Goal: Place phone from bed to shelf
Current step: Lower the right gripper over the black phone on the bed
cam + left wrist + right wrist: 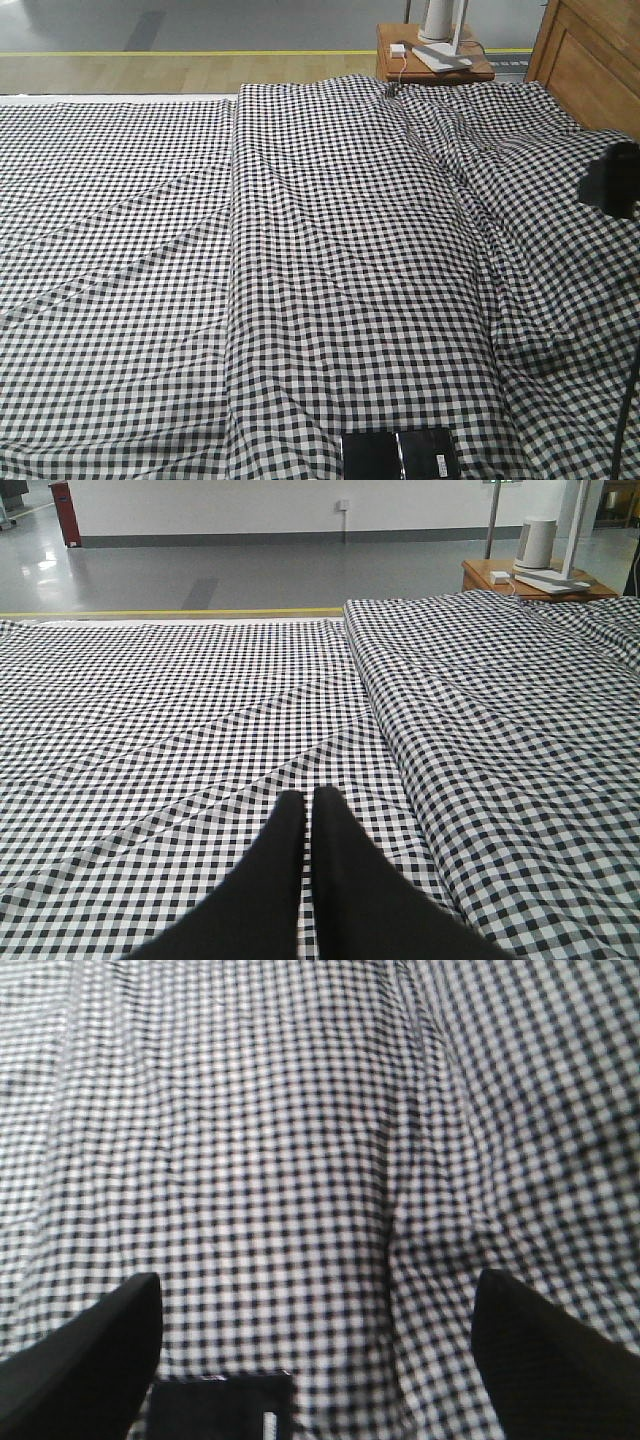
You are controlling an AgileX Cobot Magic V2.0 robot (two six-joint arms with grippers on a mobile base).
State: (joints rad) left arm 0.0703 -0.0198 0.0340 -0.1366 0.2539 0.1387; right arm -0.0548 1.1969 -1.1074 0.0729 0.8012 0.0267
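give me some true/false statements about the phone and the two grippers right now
1. The phone lies on the bed. True.
2. The left gripper is open. False: it is shut and empty.
3. The right gripper is open. True.
4. The right gripper holds the phone. False: the phone lies ungripped on the bed.
5. The side table is bare. False: white items stand on it.
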